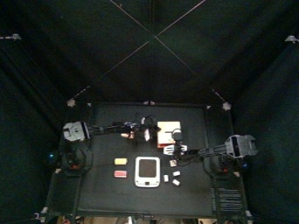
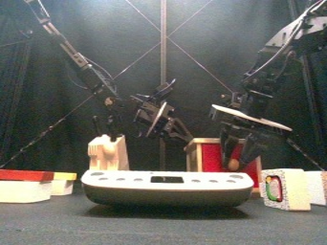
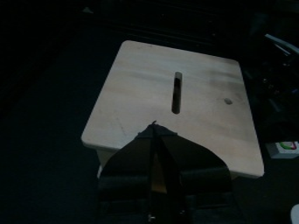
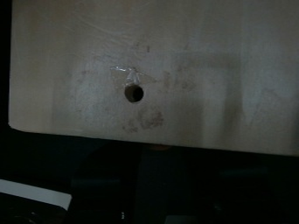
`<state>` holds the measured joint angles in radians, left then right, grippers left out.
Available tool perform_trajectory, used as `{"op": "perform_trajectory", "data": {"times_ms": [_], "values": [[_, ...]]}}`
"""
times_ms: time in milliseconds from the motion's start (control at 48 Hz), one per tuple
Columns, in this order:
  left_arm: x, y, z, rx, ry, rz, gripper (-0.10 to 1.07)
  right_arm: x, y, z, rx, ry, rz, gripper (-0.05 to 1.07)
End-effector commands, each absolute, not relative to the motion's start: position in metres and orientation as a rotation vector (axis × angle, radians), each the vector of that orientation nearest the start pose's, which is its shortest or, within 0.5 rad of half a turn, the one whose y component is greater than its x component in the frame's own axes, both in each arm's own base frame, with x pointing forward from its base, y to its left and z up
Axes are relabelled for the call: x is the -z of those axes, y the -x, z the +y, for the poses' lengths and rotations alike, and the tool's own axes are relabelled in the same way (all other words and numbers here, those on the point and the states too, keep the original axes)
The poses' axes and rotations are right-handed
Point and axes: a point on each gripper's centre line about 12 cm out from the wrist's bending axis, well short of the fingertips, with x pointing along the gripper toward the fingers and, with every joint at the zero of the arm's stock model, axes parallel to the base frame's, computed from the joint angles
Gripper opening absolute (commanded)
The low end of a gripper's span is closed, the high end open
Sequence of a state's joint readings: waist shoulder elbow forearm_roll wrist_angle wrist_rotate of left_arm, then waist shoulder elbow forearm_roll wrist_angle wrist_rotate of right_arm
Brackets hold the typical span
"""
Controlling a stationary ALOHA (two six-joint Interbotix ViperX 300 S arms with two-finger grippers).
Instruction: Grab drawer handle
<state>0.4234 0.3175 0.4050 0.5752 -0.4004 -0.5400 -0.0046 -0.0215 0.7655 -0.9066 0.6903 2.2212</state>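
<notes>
— White with an orange strip, seen from above: drawer (image 1: 167, 128), mid-table toward the far side. Left gripper (image 1: 147, 131) just to its left, right gripper (image 1: 177, 150) just on its near side.
— And nearer still?
— Flat white device (image 1: 147, 171) with a dark screen, close to the front edge.
— From table height?
— Device (image 2: 166, 188) large and nearest. Drawer (image 2: 205, 155) behind it, right of centre, red panel across its front. Pale block (image 2: 106, 153) left of centre. Left gripper (image 2: 159, 117) hanging above and left of the drawer, fingertips at its top left edge. Right gripper (image 2: 243, 134) down at the drawer's right edge; touching or not, impossible to say.
— Left wrist camera?
— Looking onto the drawer (image 3: 176, 96): pale panel, narrow slot, small round hole. Left gripper (image 3: 153, 131) over one edge of it, jaws pressed together, only a thin seam between, clamped on nothing.
— Right wrist camera?
— Close against a pale face of the drawer (image 4: 163, 79), small dark hole in it. Gripper itself lost in the dark; apart or together, cannot tell.
</notes>
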Motion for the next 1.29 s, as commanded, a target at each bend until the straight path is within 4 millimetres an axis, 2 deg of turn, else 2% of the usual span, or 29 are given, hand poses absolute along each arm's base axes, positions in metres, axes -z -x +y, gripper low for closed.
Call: {"op": "perform_trajectory", "data": {"times_ms": [0,146,354,1271], "values": [[-0.1567,-0.4508,0.1779,-0.215,0.118,0.357,0.49,-0.1379,-0.3145,-0.06,1.161,-0.941,0.582,0.56],[-0.1558,-0.4507,0.1779,-0.216,0.118,0.36,0.49,-0.1361,-0.3153,-0.059,1.165,-0.944,0.59,0.48],[-0.1565,-0.4507,0.1779,-0.216,0.118,0.359,0.49,-0.1381,-0.3181,-0.0591,1.16,-0.945,0.585,0.42],[-0.159,-0.4527,0.1792,-0.22,0.122,0.349,0.49,-0.1375,-0.3194,-0.0581,1.15,-0.944,0.589,0.42]]}}
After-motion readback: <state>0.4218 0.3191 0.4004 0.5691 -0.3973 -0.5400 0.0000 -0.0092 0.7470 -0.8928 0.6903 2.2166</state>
